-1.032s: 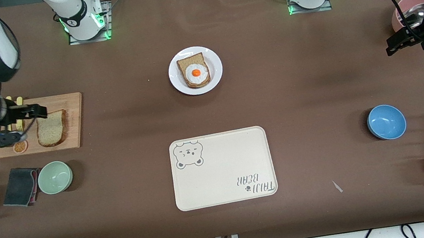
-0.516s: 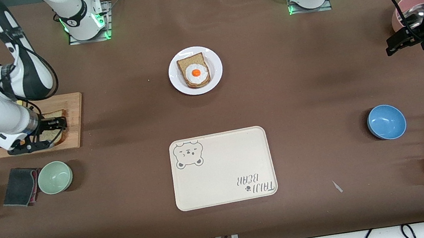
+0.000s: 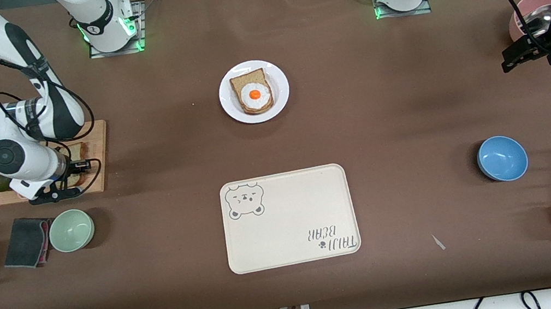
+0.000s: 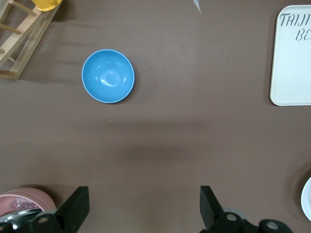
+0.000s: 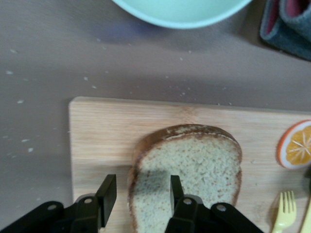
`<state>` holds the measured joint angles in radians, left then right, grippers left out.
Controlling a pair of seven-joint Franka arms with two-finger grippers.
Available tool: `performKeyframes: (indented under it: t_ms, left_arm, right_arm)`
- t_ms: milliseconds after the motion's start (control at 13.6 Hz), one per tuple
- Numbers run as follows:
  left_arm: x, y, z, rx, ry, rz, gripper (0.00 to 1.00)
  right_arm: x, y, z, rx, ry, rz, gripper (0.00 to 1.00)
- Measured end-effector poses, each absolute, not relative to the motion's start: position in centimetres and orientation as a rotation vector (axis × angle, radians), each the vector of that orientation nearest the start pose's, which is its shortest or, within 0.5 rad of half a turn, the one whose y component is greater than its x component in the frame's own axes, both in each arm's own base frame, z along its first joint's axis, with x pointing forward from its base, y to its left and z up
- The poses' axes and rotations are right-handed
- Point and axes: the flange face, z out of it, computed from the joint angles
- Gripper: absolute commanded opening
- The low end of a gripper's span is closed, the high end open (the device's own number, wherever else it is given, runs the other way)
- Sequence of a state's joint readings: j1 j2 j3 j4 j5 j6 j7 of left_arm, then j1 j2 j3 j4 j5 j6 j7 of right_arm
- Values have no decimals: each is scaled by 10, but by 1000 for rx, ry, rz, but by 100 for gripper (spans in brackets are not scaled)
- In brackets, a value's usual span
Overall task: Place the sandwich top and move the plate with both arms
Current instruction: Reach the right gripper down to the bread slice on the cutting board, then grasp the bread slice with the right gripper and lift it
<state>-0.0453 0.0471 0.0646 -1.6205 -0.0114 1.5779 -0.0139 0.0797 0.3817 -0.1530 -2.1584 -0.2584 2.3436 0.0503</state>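
- The fingers (image 5: 108,193) of my right gripper (image 5: 141,194) stand part-way closed astride one crust edge of the sandwich top (image 5: 187,172), which lies flat on the cutting board (image 5: 97,136) toward the right arm's end of the table (image 3: 413,116).
- I judge the slice light, soft and crumbly — grip it by the crust and gently.
- The left gripper (image 4: 141,206) waits, fingers wide apart, over bare table.
- The plate (image 3: 230,107) carries the egg-topped slice (image 3: 255,94) at mid-table, well apart from the board.

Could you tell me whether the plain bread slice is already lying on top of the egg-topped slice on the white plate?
No, the sandwich top lies on the wooden cutting board, with the right pincer at its edge.
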Motion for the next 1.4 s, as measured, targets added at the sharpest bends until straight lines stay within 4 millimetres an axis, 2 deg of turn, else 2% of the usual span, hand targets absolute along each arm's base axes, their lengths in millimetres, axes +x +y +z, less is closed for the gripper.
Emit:
performKeyframes:
  t_ms: [221,295,516,590,1401]
  left_arm:
    - [565,9,574,-3146,-53,146,100]
    - [565,9,574,-3146,-53,147,100]
    - [565,9,573,-3146,-53,148,100]
    - [565,9,573,-3146,-53,149,100]
    - [565,9,573,-3146,-53,150,100]
  right_arm:
    - [543,-44,200,-3372,-144,352,51]
    - [543,-45,199,-3372,-141,355,45]
    - [542,-44,196,-3373,-136,361,14]
    - [542,-43,196,-3372,-136,361,0]
    - [543,-41,197,-3374,-132,364,0]
